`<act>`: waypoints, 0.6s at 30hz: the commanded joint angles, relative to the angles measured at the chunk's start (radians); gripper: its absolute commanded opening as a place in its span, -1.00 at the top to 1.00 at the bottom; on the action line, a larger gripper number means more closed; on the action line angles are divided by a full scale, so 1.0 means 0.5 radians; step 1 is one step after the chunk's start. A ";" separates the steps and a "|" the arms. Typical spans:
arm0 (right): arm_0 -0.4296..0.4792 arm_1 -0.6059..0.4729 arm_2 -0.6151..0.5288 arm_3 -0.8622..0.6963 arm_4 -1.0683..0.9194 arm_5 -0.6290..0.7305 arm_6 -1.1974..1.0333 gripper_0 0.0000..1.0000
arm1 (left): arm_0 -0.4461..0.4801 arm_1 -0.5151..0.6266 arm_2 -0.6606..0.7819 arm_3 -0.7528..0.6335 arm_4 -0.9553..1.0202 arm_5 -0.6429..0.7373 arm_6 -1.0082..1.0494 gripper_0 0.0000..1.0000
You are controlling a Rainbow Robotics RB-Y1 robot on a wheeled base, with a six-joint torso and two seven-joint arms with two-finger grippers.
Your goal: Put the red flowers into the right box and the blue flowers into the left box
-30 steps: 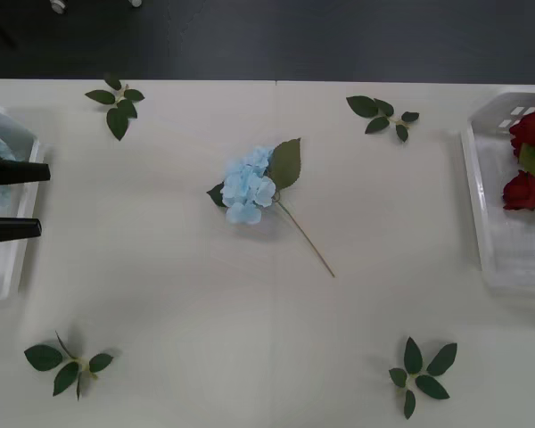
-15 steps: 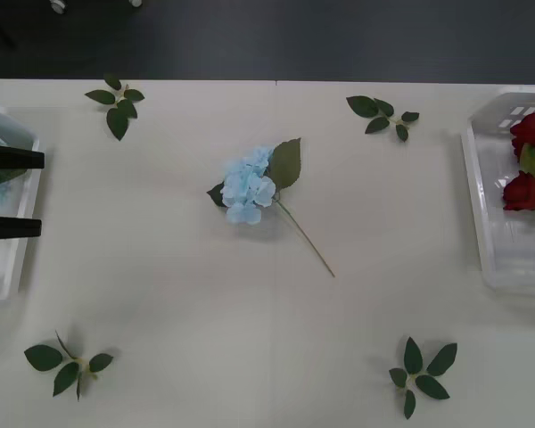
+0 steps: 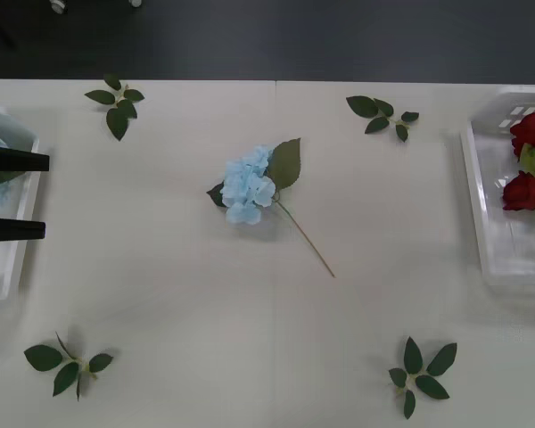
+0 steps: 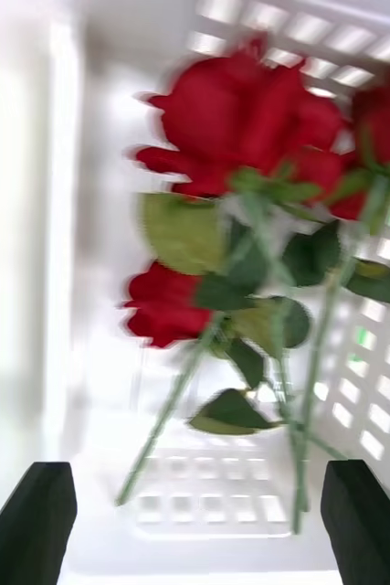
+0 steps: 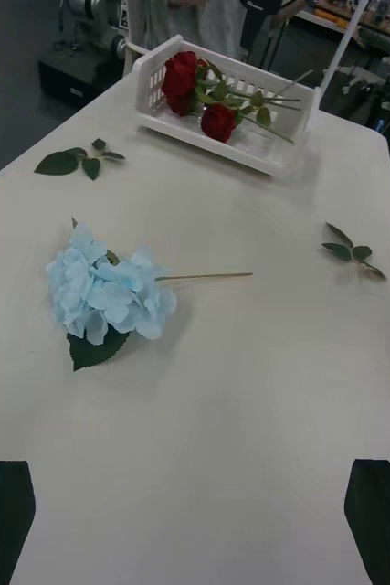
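One blue flower (image 3: pixel 248 185) lies mid-table with its stem pointing toward the near right; the left wrist view shows the same blue flower (image 5: pixel 108 297). My left gripper (image 3: pixel 25 194) hovers open and empty over the left box (image 3: pixel 2 267), where a bit of pale blue and a green leaf show under the fingers. Red flowers (image 3: pixel 524 191) lie in the right box (image 3: pixel 495 263). My right gripper (image 4: pixel 199 539) rises open above those red flowers (image 4: pixel 236 119), over the right box (image 4: pixel 62 228). From the left wrist the right box (image 5: pixel 249 154) sits far across the table.
Flowerless leaf sprigs lie at the far left (image 3: pixel 116 100), far right (image 3: pixel 382 114), near left (image 3: pixel 67 364) and near right (image 3: pixel 421 373). The table's far edge meets a dark floor. Open tabletop surrounds the middle flower.
The left gripper's fingers have shifted slightly over the left box. The flowers on the table and in the right box have not moved.
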 commanded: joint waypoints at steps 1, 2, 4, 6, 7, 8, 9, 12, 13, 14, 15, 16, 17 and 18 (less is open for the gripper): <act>-0.028 0.126 -0.043 -0.343 0.000 0.121 -0.322 -0.58 | 0.004 -0.004 0.007 -0.035 0.004 0.018 0.034 -1.00; -0.028 0.147 -0.040 -0.395 0.009 0.131 -0.365 -0.58 | 0.007 -0.004 0.007 -0.035 0.007 0.018 0.034 -1.00; -0.028 0.239 -0.034 -0.549 0.061 0.158 -0.503 -0.58 | 0.007 -0.004 0.007 -0.035 0.010 0.018 0.034 -1.00; -0.028 0.344 -0.018 -0.675 0.119 0.189 -0.616 -0.58 | 0.007 -0.004 0.010 -0.035 0.014 0.015 0.034 -1.00; -0.028 0.399 0.006 -0.742 0.153 0.198 -0.684 -0.59 | 0.007 -0.004 0.010 -0.035 0.014 0.018 0.034 -1.00; -0.028 0.432 0.034 -0.788 0.184 0.201 -0.739 -0.58 | 0.007 -0.004 0.010 -0.038 0.014 0.015 0.034 -1.00; -0.031 0.469 0.080 -0.853 0.224 0.198 -0.800 -0.58 | 0.010 -0.004 0.010 -0.038 0.014 0.015 0.034 -1.00; -0.037 0.525 0.258 -0.988 0.306 0.143 -0.957 -0.59 | 0.007 -0.001 0.010 -0.035 0.017 0.015 0.034 -1.00; -0.043 0.528 0.304 -1.012 0.325 0.127 -0.994 -0.59 | 0.010 -0.004 0.010 -0.035 0.017 0.015 0.034 -1.00; -0.058 0.531 0.396 -1.061 0.352 0.088 -1.064 -0.58 | 0.010 -0.004 0.010 -0.038 0.017 0.015 0.034 -1.00; -0.080 0.531 0.473 -1.092 0.371 0.054 -1.126 -0.59 | 0.010 -0.004 0.010 -0.035 0.017 0.015 0.034 -1.00; -0.101 0.531 0.565 -1.129 0.395 0.014 -1.202 -0.59 | 0.010 -0.004 0.010 -0.035 0.017 0.015 0.034 -1.00; -0.114 0.531 0.632 -1.150 0.411 -0.017 -1.258 -0.58 | 0.010 -0.004 0.010 -0.035 0.017 0.018 0.034 -1.00; -0.144 0.537 0.718 -1.172 0.435 -0.054 -1.325 -0.59 | 0.007 -0.004 0.010 -0.035 0.017 0.015 0.034 -1.00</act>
